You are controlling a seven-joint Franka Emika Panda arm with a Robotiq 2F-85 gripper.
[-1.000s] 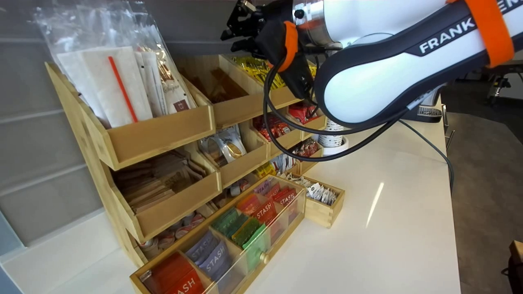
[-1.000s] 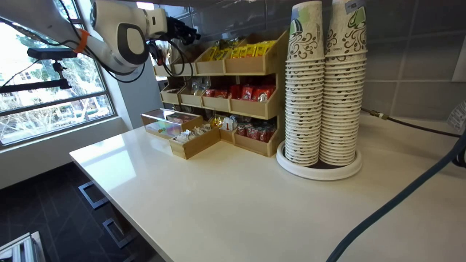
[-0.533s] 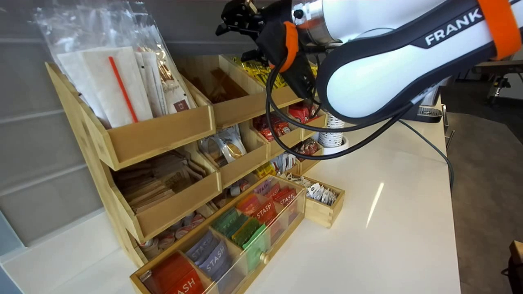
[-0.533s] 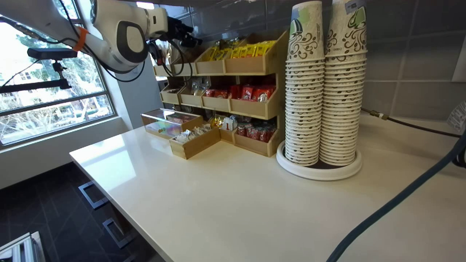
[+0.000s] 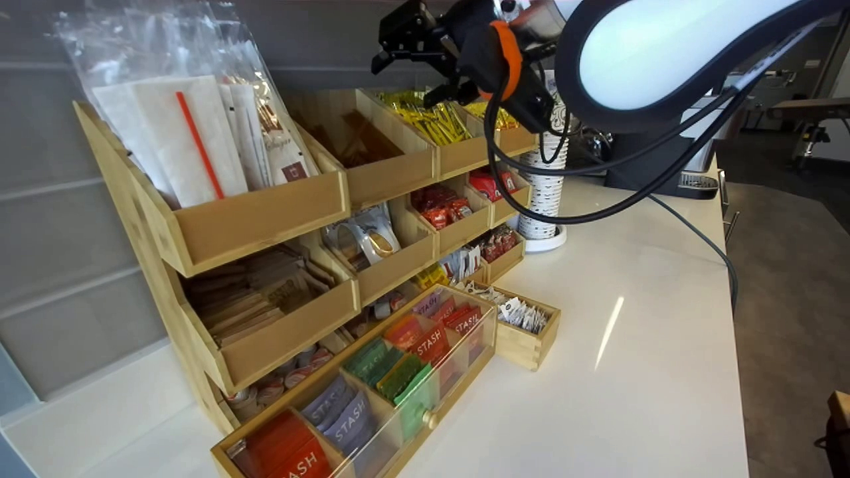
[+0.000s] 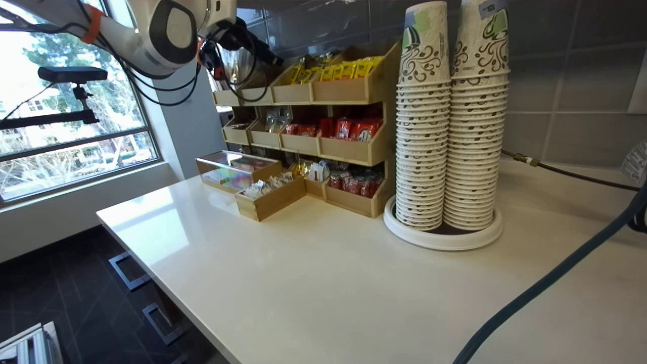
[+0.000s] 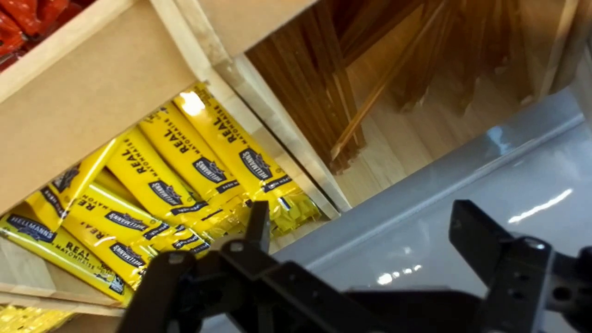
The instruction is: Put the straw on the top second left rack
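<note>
Now the claw [image 7: 360,213] is spread wide, with a big gap between its two fingers [image 7: 478,240]; a second ago they looked much closer together. The thin tan straw [image 7: 371,104] lies on a slant inside the top second left rack [image 5: 392,178], right next to lots of brown sticks [image 7: 310,78]. In an exterior view, the arm [image 5: 651,53] has slid toward the right since half a second ago, and more of the yellow packets [image 5: 441,126] and the tall stacked paper cups [image 5: 546,189] can be seen. The small wooden box [image 5: 518,348] has stayed where it was.
</note>
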